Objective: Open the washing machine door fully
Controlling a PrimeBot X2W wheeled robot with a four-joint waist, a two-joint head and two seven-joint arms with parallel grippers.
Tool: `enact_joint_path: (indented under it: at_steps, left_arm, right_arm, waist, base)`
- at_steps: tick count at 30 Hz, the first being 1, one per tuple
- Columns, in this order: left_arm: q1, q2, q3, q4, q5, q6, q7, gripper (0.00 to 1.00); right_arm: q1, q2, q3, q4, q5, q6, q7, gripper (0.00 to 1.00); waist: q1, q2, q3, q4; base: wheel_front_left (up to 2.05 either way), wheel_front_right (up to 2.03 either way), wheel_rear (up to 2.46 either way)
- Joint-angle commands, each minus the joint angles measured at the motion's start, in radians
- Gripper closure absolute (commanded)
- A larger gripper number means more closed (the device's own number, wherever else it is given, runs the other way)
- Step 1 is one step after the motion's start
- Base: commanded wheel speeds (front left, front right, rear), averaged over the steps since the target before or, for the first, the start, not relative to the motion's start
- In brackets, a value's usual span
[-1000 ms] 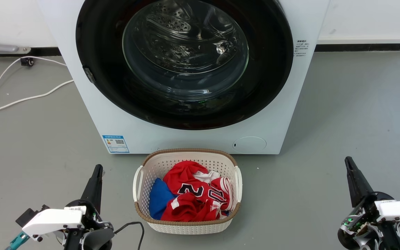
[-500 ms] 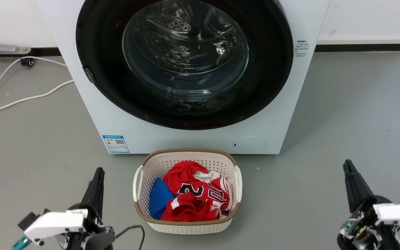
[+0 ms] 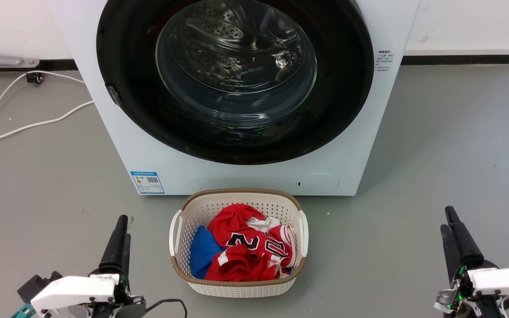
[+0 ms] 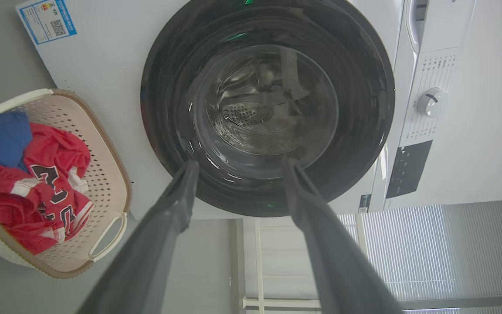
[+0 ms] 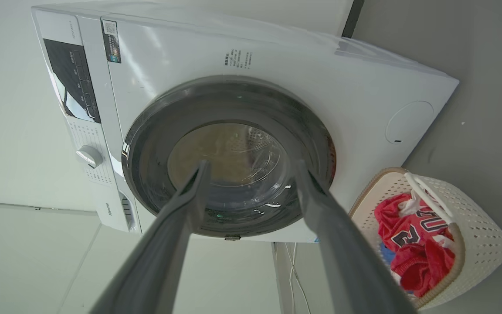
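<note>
The white washing machine (image 3: 104,132) stands in front of me. Its round black-rimmed washing machine door (image 3: 139,110) lies flat against the front, and the steel drum shows through the glass. A small catch (image 3: 113,95) sits on the door's left rim. My left gripper (image 3: 122,223) hovers high over the floor at the lower left, well short of the machine. My right gripper (image 3: 446,218) hovers at the lower right. The left wrist view frames the door (image 4: 364,109) between the open left gripper (image 4: 241,163) fingers. In the right wrist view the right gripper (image 5: 252,163) stands open and empty before the door (image 5: 146,152).
A cream laundry basket (image 3: 237,194) with red and blue clothes stands on the floor against the machine's front, between my arms. White cables (image 3: 29,126) trail over the grey floor at the left. A wall runs behind the machine.
Both grippers have opened but barely moved from their places. The right gripper has turned, so both its fingers now show apart. The door has not moved.
</note>
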State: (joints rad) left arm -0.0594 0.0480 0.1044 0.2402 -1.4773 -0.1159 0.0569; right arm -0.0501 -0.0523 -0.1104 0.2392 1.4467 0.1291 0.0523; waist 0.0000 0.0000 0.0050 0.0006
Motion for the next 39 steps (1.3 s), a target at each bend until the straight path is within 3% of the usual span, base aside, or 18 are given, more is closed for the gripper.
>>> enact_joint_path:
  at_steps: [1,19,39]
  left_arm:
    - [-0.01,0.002,-0.001,-0.03,0.041,0.004,-0.01,0.0]
    - [0.012,0.002,-0.091,-0.126,0.481,0.106,-0.089,0.0]
    - [0.021,0.056,-0.219,-0.161,0.823,0.203,-0.163,0.0]
  right_arm:
    - [-0.006,-0.002,0.002,-0.033,-0.043,0.001,-0.009,0.0]
    - [0.031,-0.001,0.045,-0.152,-0.513,0.002,-0.088,0.0]
    - [0.073,0.0,0.082,-0.222,-0.838,0.002,-0.161,0.0]
  waist:
    - [0.0,0.0,0.0,0.0]
    - [0.0,0.0,0.004,0.004]
    - [0.0,0.0,0.004,0.008]
  base:
    - [0.0,0.0,0.0]
    - [0.0,0.0,0.0]
    - [0.0,0.0,0.0]
